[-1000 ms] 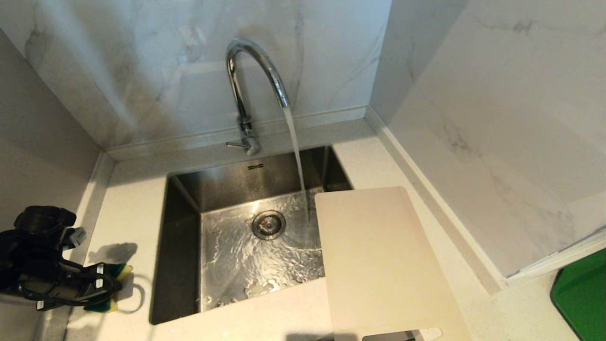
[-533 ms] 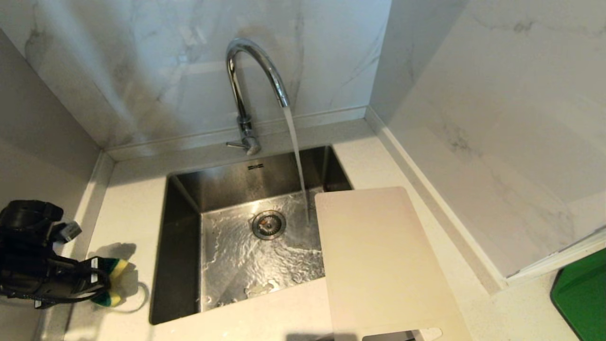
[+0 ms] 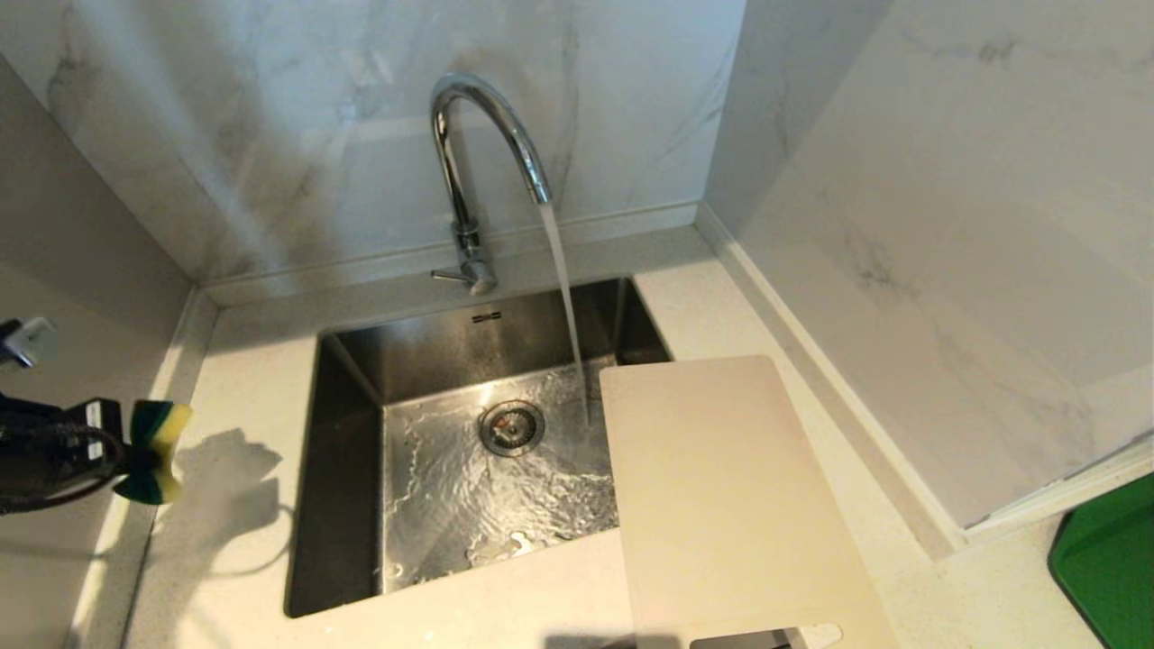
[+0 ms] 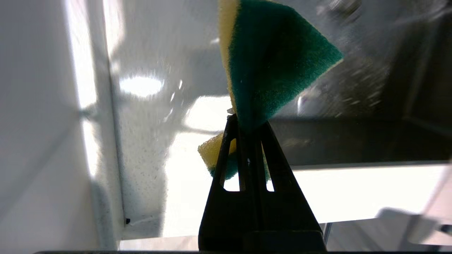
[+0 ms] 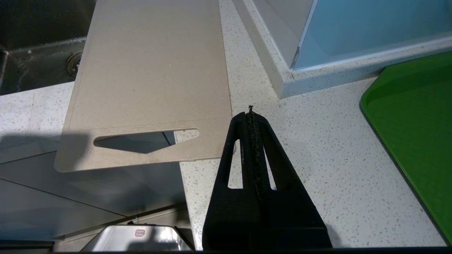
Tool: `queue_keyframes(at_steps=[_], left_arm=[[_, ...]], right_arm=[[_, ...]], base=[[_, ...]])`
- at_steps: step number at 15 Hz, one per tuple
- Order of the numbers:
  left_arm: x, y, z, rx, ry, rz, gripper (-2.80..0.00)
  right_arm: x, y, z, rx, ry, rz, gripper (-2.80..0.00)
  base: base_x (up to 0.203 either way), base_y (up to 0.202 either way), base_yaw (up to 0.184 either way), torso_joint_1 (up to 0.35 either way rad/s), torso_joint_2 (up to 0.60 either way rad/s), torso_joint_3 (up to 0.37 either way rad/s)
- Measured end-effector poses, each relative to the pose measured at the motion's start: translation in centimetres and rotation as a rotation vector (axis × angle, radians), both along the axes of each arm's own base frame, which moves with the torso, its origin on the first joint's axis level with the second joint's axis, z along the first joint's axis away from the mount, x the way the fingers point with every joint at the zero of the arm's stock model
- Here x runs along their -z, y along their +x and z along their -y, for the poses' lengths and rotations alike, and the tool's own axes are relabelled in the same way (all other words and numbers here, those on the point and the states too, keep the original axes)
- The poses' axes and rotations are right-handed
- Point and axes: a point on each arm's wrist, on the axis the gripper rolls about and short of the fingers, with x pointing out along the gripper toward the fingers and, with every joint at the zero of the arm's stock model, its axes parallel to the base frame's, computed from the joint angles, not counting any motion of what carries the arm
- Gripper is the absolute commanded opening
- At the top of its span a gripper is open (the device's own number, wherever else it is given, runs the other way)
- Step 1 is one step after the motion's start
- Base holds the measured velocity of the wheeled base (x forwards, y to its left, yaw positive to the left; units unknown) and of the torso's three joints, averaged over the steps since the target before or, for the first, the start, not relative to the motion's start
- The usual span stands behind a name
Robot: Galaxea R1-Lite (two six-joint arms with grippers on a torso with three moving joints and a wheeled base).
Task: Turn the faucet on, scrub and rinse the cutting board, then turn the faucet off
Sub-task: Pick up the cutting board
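The chrome gooseneck faucet (image 3: 469, 162) runs, its stream falling into the steel sink (image 3: 347, 505) just left of the cutting board (image 3: 721, 505). The pale board lies on the counter right of the sink, its far corner over the basin; its handle slot (image 5: 141, 140) hangs past the counter's front edge. My left gripper (image 3: 122, 442) is at the far left, lifted above the counter and shut on a yellow-and-green sponge (image 3: 158, 451), which bulges beyond the jaws (image 4: 279, 60). My right gripper (image 5: 250, 114) is shut and empty, near the board's handle end.
A green tray (image 3: 1109, 568) lies at the right edge of the counter. Marble walls close the back and right sides, with a wall close on the left. The sponge's shadow (image 3: 225, 478) falls on the speckled counter left of the sink.
My left gripper closed on the sponge where it lay on the counter and has lifted it up and toward the left. Water keeps running; the board has not moved.
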Motion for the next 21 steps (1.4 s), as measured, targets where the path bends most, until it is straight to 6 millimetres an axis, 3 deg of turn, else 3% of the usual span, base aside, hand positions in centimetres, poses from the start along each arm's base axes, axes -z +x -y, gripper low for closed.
queue_keyframes(at_steps=[3,6,9,11,15,18,21], left_arm=[[-5.9,-3.5,0.8,-0.001,0.079,0.166,-2.8],[-9.9,-7.5,1.0,-0.027,0.253,0.337,-2.8],[-12.5,-11.9,1.1,-0.026,0.346,0.478,-2.8],[-13.0,-14.5,1.3,-0.028,0.363,0.532,-2.8],[-10.7,-18.5,1.5,-0.032,0.367,0.547,-2.8],[-6.1,-20.1,1.7,-0.011,0.354,0.476,-2.8],[0.0,-21.0,1.8,0.018,0.336,0.396,-2.8]], right_arm=[[0.0,0.0,0.0,0.0,0.0,0.0,-2.8],[0.0,0.0,0.0,0.0,0.0,0.0,-2.8],[0.0,0.0,0.0,0.0,0.0,0.0,-2.8],[0.0,0.0,0.0,0.0,0.0,0.0,-2.8],[0.0,0.0,0.0,0.0,0.0,0.0,-2.8],[0.0,0.0,0.0,0.0,0.0,0.0,-2.8],[0.0,0.0,0.0,0.0,0.0,0.0,-2.8]], base=[[0.0,0.0,0.0,0.0,0.0,0.0],[0.0,0.0,0.0,0.0,0.0,0.0],[0.0,0.0,0.0,0.0,0.0,0.0],[0.0,0.0,0.0,0.0,0.0,0.0],[0.0,0.0,0.0,0.0,0.0,0.0],[0.0,0.0,0.0,0.0,0.0,0.0],[0.0,0.0,0.0,0.0,0.0,0.0]])
